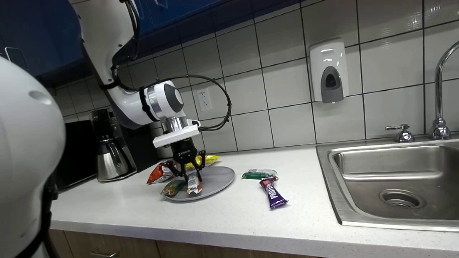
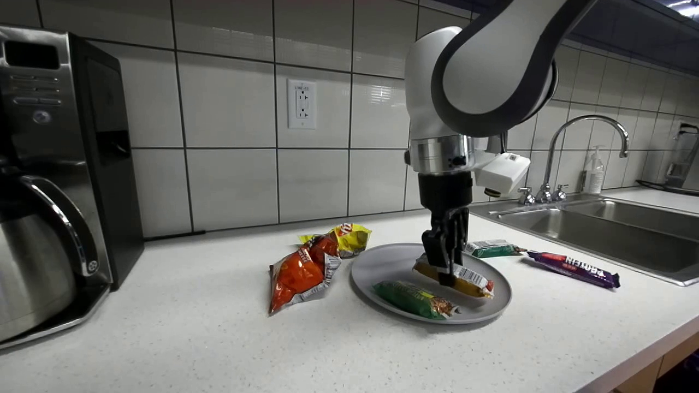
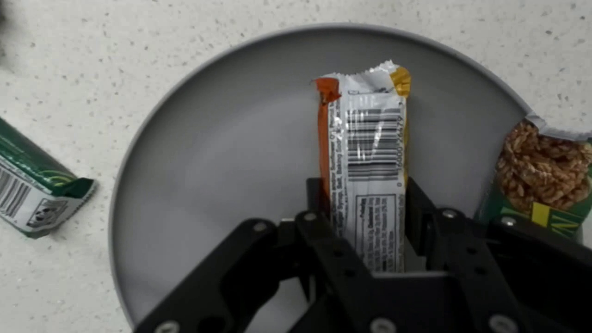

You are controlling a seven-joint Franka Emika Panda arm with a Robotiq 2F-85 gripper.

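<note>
A snack bar in a white, orange and yellow wrapper (image 3: 370, 138) is between the two fingers of my black gripper (image 3: 365, 199). Both fingers touch its sides in the wrist view. In both exterior views the gripper (image 1: 193, 178) points down over a grey plate (image 2: 382, 262), shut on the bar (image 2: 472, 284). The bar is at or just above the plate; I cannot tell whether it touches. A green granola bar (image 2: 412, 299) lies on the plate beside it and shows in part in the wrist view (image 3: 545, 171).
A green and white bar (image 1: 255, 175) and a purple protein bar (image 1: 272, 193) lie on the counter between plate and sink (image 1: 333, 200). A red chip bag (image 2: 300, 275) and a yellow bag (image 2: 352, 240) lie behind the plate. A coffee maker (image 1: 111, 157) stands by the wall.
</note>
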